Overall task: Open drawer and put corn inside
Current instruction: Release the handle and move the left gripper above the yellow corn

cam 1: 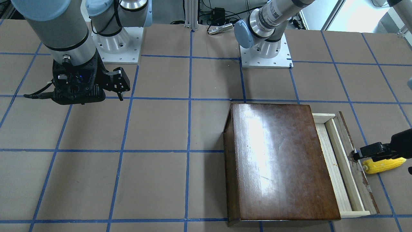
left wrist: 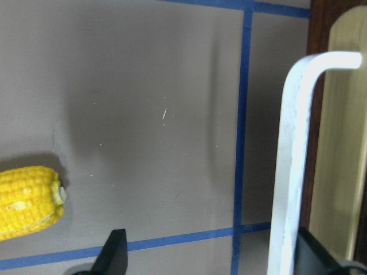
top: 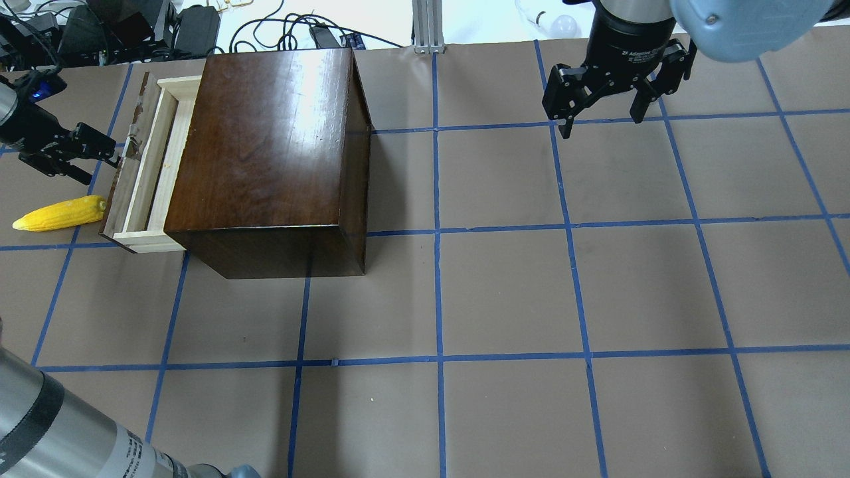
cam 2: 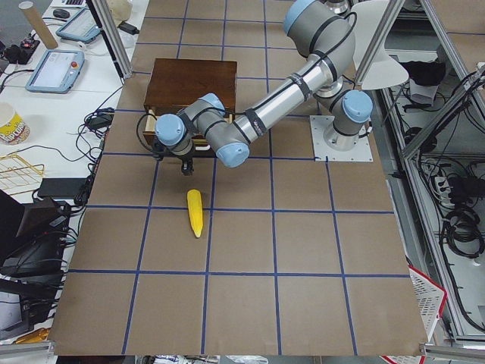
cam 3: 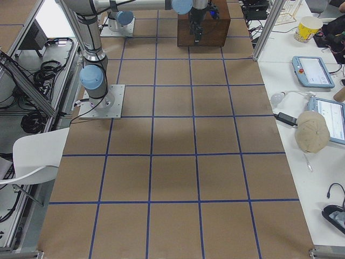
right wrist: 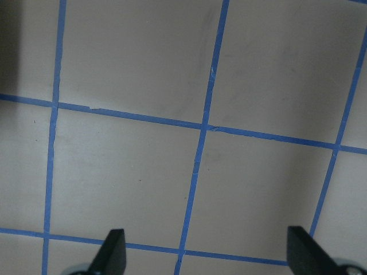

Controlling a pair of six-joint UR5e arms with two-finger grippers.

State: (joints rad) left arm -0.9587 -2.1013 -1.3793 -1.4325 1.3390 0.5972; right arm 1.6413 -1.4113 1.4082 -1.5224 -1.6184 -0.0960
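1. the drawer (top: 143, 169) is partly pulled out of the box (top: 265, 133) toward 9 o'clock in the overhead view; the opening step looks nearly done.
2. the corn (top: 58, 214) lies on the worktop (top: 505, 299) at the drawer's 8 o'clock, not yet picked up.
3. the left hand (left wrist: 212, 250) is spread and empty, with the white handle (left wrist: 292, 149) between its fingers; the right hand (top: 602, 121) is spread and empty at the box's 3 o'clock.
4. the worktop is brown with a blue tape grid; cables (top: 265, 33) lie at 12 o'clock.

The corn (top: 58, 214) is bright yellow, the box (top: 265, 133) glossy dark brown, the drawer (top: 149, 179) pale wood.
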